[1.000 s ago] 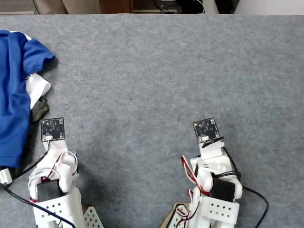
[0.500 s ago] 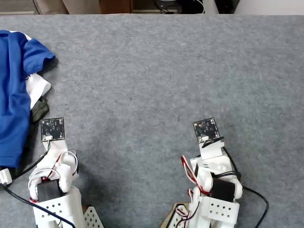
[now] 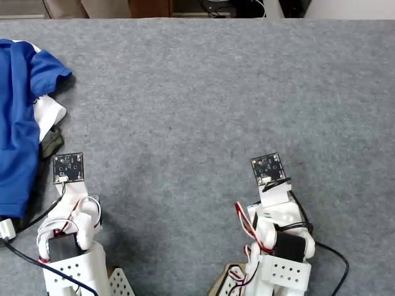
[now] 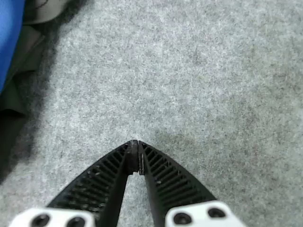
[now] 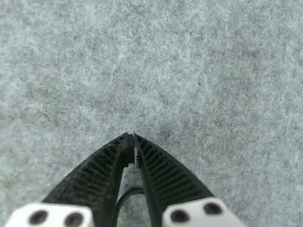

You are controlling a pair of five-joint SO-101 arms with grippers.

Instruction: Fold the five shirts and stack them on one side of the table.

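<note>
Left gripper [image 4: 134,147] closed, empty, tips over the grey felt table [image 3: 216,92]. Right gripper [image 5: 131,140] likewise closed on nothing. Blue shirt [image 3: 18,111] is heaped at the table edge on the left arm's side, with a white garment [image 3: 52,114] and a dark garment [image 3: 52,143] under it.

No change — left claw [image 4: 134,144], right claw [image 5: 131,138].

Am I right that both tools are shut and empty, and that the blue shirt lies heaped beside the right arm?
Not quite: the blue shirt lies beside the left arm, as the high view shows. The left tool and right tool are indeed shut and empty.
</note>
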